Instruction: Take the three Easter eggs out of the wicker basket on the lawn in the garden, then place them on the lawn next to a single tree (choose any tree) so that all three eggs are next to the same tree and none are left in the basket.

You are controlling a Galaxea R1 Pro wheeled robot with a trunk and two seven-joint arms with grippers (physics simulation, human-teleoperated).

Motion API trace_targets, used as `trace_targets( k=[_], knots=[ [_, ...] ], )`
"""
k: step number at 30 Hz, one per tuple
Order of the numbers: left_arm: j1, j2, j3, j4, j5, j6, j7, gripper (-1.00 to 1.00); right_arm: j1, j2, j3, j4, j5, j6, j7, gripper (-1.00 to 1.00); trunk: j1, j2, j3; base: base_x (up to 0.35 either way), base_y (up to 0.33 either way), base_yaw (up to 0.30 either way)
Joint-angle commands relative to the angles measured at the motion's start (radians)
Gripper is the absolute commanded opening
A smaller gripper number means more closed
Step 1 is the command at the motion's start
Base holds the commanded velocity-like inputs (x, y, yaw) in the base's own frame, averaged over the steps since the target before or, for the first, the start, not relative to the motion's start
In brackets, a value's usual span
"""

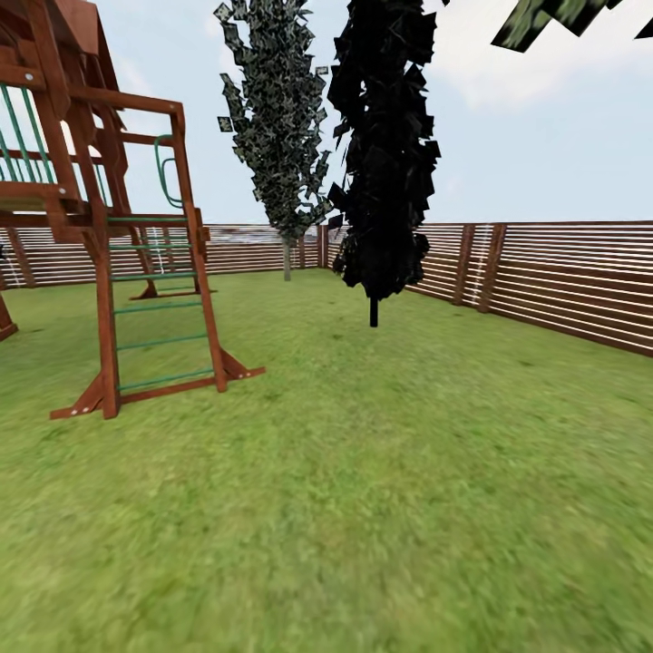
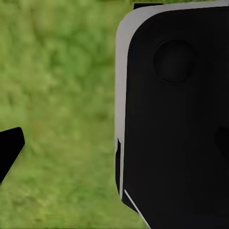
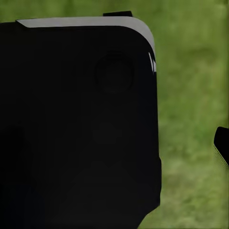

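I can't read any writing, label, brand, number or sign anywhere here. From the head view, the wooden play tower (image 1: 100, 227) has plain red-brown beams and green rungs, nothing printed on them. The slatted fence (image 1: 562, 281) shows bare boards only. The tree (image 1: 281, 136) and the near-black tree (image 1: 385, 154) beside it carry no tags. The lawn (image 1: 363, 508) is plain grass. In both wrist views I see a dark, unmarked robot panel (image 2: 176, 119) with a pale edge over grass, and no lettering on it that I can make out
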Motion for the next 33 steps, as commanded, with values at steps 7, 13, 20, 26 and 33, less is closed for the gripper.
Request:
trace_targets(
  k=[7,13,20,26,33],
  knots=[
    [0.001,0.000,0.001,-0.002,0.000,0.000,0.001,1.00,-0.002,0.000,0.002,0.003,-0.010,-0.004,0.000,1.00,0.001,0.000,-0.001,0.328,0.000,0.000],
    [0.001,0.000,0.001,-0.002,0.000,0.000,0.001,1.00,-0.002,0.000,0.004,0.003,-0.008,-0.002,0.003,1.00,0.001,0.000,-0.001,0.328,0.000,0.000],
    [0.001,0.000,0.001,-0.002,0.000,0.000,0.001,1.00,-0.002,-0.003,0.013,0.003,0.001,0.003,0.007,1.00,0.001,0.000,-0.001,0.328,0.000,0.000],
    [0.001,0.000,0.001,-0.002,0.000,0.000,0.001,1.00,-0.002,-0.007,0.009,0.010,-0.006,0.002,0.000,1.00,0.001,0.000,-0.001,0.328,0.000,0.170],
    [0.001,0.000,0.001,-0.002,0.000,0.000,0.001,1.00,-0.002,-0.008,0.008,0.011,-0.006,0.003,0.004,1.00,0.001,0.000,-0.001,0.328,0.000,0.105]
  ],
)
